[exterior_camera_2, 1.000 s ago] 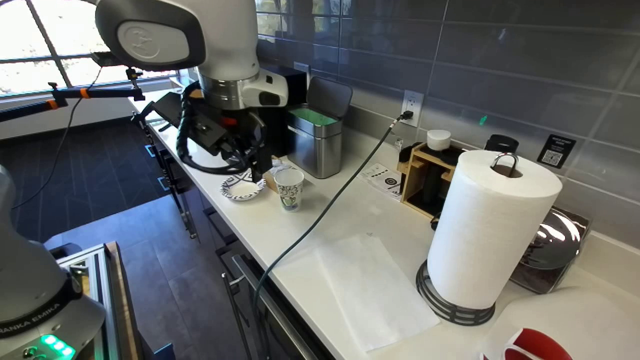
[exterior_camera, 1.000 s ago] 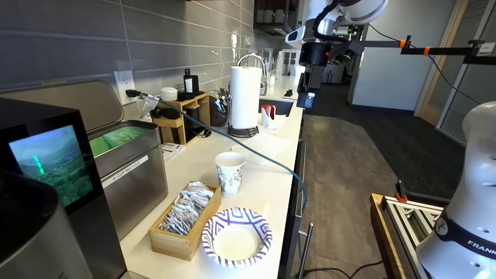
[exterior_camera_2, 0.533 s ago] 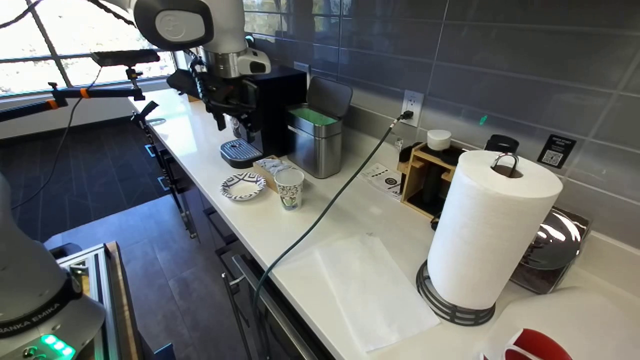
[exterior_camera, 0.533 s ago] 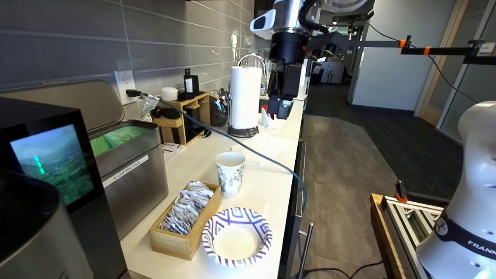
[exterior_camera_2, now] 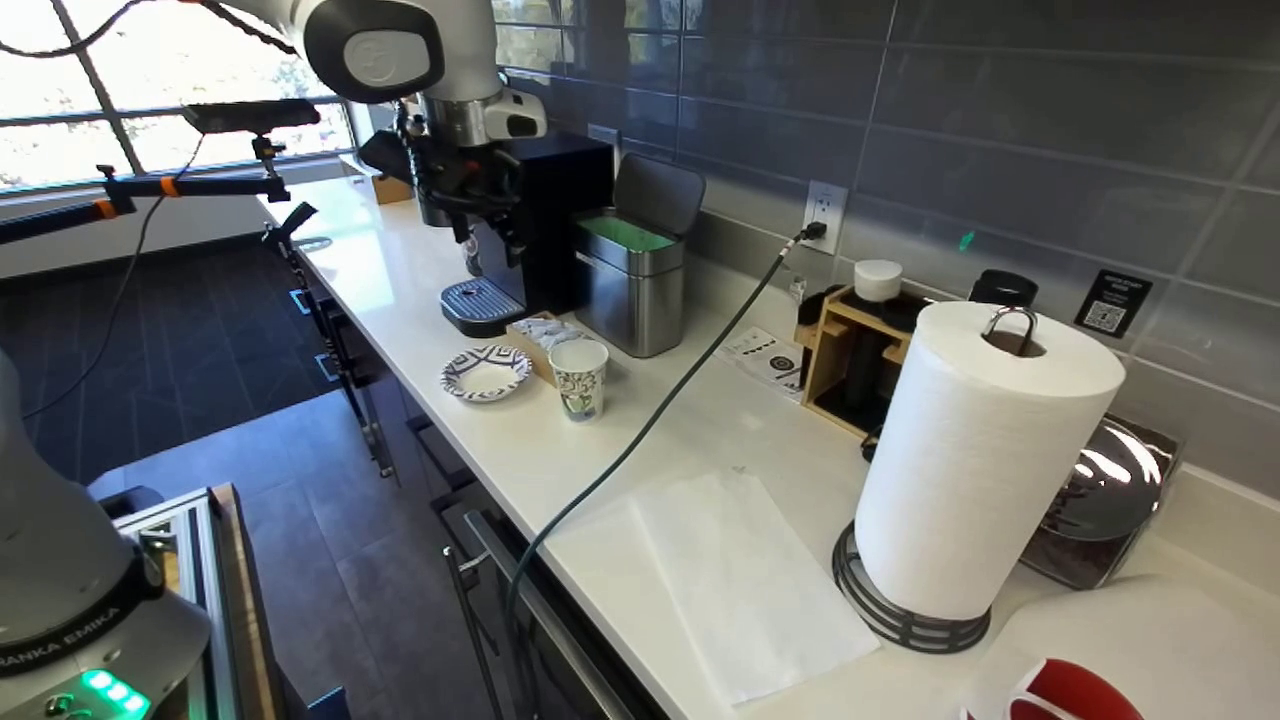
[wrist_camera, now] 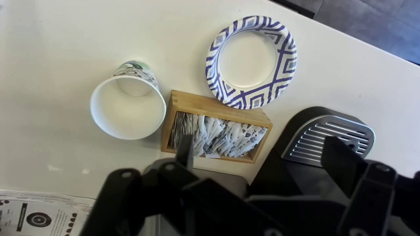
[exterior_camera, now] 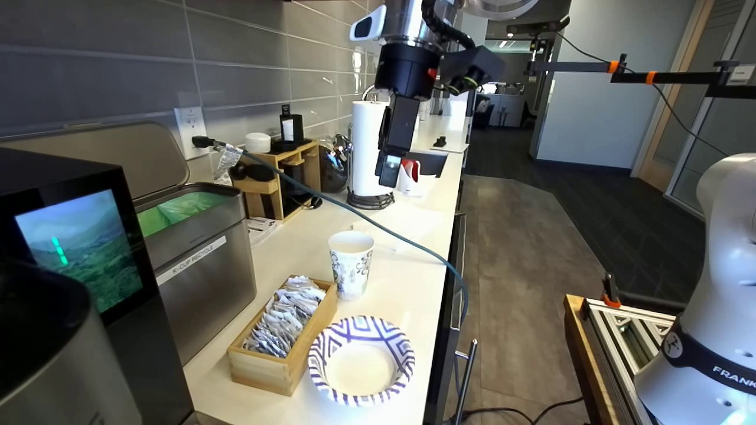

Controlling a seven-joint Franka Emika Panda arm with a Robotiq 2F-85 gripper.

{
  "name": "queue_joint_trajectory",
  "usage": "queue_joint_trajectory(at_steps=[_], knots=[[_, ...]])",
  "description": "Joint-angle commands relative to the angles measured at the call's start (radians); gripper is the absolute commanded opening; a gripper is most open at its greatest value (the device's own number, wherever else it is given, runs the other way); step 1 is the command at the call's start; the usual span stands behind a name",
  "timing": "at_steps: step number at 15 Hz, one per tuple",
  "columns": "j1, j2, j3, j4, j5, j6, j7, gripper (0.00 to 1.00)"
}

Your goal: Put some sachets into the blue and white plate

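Observation:
The sachets (exterior_camera: pixel 286 319) are small white and grey-blue paper packets standing packed in a wooden box (exterior_camera: pixel 266 373) on the counter. They also show in the wrist view (wrist_camera: pixel 226 136). The round blue and white plate (exterior_camera: pixel 361 369) lies beside the box with a bare white centre; it shows in the wrist view (wrist_camera: pixel 247 59) and in an exterior view (exterior_camera_2: pixel 485 375). My gripper (wrist_camera: pixel 259 139) is open and empty, high above the counter. In the wrist view one fingertip overlaps the box and the other overlaps a metal drip tray. The gripper also shows in both exterior views (exterior_camera: pixel 388 168) (exterior_camera_2: pixel 490 243).
A patterned white paper cup (exterior_camera: pixel 351 265) stands at the box's end. A steel bin (exterior_camera: pixel 204 260) and a black coffee machine with a drip tray (wrist_camera: pixel 331 137) are close to the box. A cable (exterior_camera: pixel 378 227) crosses the counter. A paper towel roll (exterior_camera: pixel 373 147) stands farther along.
My gripper has moved in over the counter toward the tiled wall and along toward the coffee machine. The plate, box and cup have not moved.

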Motion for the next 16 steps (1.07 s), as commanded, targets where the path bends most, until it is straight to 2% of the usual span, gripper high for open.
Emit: queue_joint_trajectory(at_steps=[1,5,8,12,16], knots=[[-0.021,0.023,0.037,-0.002,0.000,0.043,0.173,1.00],[-0.014,0.132,0.102,0.007,-0.003,0.176,0.418,1.00],[-0.019,0.201,0.146,0.019,-0.111,0.238,0.520,1.00],[-0.019,0.278,0.173,0.030,-0.323,0.331,0.723,1.00],[0.001,0.353,0.174,0.075,-0.390,0.348,0.876,1.00]])
